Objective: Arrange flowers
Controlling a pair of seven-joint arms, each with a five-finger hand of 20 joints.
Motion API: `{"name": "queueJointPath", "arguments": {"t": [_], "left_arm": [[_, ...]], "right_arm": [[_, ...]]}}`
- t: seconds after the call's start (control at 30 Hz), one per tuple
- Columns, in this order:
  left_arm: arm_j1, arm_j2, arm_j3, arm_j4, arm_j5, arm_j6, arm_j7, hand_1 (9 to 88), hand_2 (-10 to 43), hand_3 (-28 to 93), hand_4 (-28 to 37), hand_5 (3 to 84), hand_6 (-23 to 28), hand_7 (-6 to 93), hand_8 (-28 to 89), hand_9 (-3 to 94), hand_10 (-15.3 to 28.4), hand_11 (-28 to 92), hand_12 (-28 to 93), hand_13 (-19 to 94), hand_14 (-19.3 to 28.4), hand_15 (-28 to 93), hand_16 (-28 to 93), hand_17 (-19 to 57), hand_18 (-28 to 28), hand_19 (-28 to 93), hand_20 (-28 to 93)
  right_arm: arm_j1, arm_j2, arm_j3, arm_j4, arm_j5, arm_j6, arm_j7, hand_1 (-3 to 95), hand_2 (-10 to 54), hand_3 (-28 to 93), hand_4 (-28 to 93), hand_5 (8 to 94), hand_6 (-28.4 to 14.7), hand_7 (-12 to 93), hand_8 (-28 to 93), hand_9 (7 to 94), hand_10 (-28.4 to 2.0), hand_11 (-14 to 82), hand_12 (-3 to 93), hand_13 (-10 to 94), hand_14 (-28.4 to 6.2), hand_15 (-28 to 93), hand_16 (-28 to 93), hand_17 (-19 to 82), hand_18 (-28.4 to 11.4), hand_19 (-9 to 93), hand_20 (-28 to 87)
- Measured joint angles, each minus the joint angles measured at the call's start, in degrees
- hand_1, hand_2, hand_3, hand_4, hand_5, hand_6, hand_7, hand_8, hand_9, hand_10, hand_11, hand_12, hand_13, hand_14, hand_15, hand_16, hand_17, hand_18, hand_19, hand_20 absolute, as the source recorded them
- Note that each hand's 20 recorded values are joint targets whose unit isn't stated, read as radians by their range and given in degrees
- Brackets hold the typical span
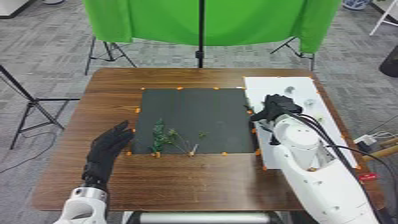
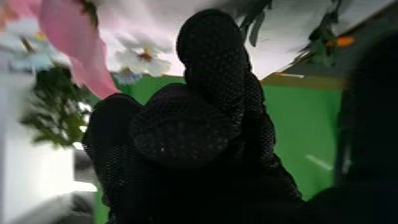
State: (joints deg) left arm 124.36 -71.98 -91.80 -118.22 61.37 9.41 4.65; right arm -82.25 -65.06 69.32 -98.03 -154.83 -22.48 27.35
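In the head view, my right hand (image 1: 279, 107) is over the left part of the white board (image 1: 271, 85), beside the dark mat (image 1: 195, 107). Pale flowers (image 1: 309, 103) lie on the board near it. A leafy green stem (image 1: 158, 134) and a thinner sprig (image 1: 180, 143) rest on the mat's lower left. Left of the mat, my left hand (image 1: 107, 145) is open and holds nothing. In the right wrist view, a pink petal (image 2: 73, 37) overlaps the edge of my right hand (image 2: 182, 132); whether it is held is unclear. A white flower (image 2: 144, 61) and green leaves (image 2: 55, 107) appear beyond.
Orange tape pieces (image 1: 225, 153) mark the mat's edges. Brown wood (image 1: 178, 185) surrounds the mat and board. A green cloth (image 1: 151, 22) hangs behind the table, with a black stand (image 1: 200, 54) in front of it.
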Motion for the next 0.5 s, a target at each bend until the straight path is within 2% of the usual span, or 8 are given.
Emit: {"name": "queueJointPath", "arguments": {"t": [0.03,0.07,0.1,0.13,0.23,0.5], "left_arm": [[0.0,-0.01,0.00,0.00,0.00,0.00,0.00,24.0,-0.7,65,-24.2,45.7,3.1,8.4,-6,44.3,12.3,15,15,36,14.6,11,4,7.5,12.3,8,22],[0.0,-0.02,0.00,0.00,0.00,0.00,0.00,24.0,-0.7,65,-24.3,45.7,3.1,8.4,-6,44.3,12.3,15,15,36,14.6,11,4,7.5,12.3,8,22],[0.0,-0.03,0.00,0.00,0.00,0.00,-0.01,24.1,-0.7,65,-24.3,45.7,3.2,8.4,-6,44.3,12.2,15,15,36,14.6,11,4,7.5,12.3,8,22],[0.0,-0.04,0.00,0.00,0.00,0.00,-0.01,24.1,-0.6,65,-24.3,45.7,3.2,8.4,-6,44.3,12.3,15,15,36,14.6,10,4,7.5,12.3,8,22],[0.0,-0.04,0.00,0.00,0.00,0.00,-0.05,24.0,-0.6,65,-24.1,45.7,3.2,8.3,-6,44.3,12.3,15,15,36,14.6,10,4,7.5,12.2,8,22],[0.0,-0.15,-0.05,0.01,-0.01,0.00,-0.11,24.1,-0.5,65,-24.0,45.8,3.2,8.3,-6,44.4,12.4,15,15,36,14.6,10,4,7.3,12.3,8,22]], "right_arm": [[0.0,-0.1,-0.4,0.1,-1.5,-0.1,-0.3,43.0,-9.5,56,-13,79.3,-5.1,19,-5,87.2,-13.5,41.4,30.4,93,-2.1,59,36,71,-8.5,93,57],[0.0,-0.3,-0.7,0.3,-2.5,-0.1,-0.5,46.0,-9.5,53,-10,79.6,-5.1,19,3,87.4,-13.3,41.7,30.2,93,-2.0,59,36,71,-8.4,93,57],[0.0,-0.5,-0.8,0.4,-2.8,0.0,-0.5,54.3,-9.5,43,-2,80.7,-5.0,19,15,87.9,-12.9,42.5,29.9,94,-1.7,60,35,72,-8.3,93,57],[0.0,-0.7,-0.8,0.5,-2.9,0.3,-0.5,58.0,-9.5,39,1,81.5,-4.7,19,19,88.2,-12.7,42.9,29.9,94,-1.7,61,35,72,-8.2,93,58],[0.0,-1.5,-0.8,0.6,-1.1,2.1,-0.4,58.1,-9.5,50,-1,82.9,-3.5,23,22,89.1,-11.8,44.8,30.0,94,-1.7,64,33,73,-8.7,93,60],[-1.0,-2.6,0.4,2.0,3.5,8.2,-0.8,55.3,-9.5,57,3,81.2,-2.5,31,24,87.7,-10.1,53.6,30.2,94,-1.9,70,35,74,-10.3,93,69]]}}
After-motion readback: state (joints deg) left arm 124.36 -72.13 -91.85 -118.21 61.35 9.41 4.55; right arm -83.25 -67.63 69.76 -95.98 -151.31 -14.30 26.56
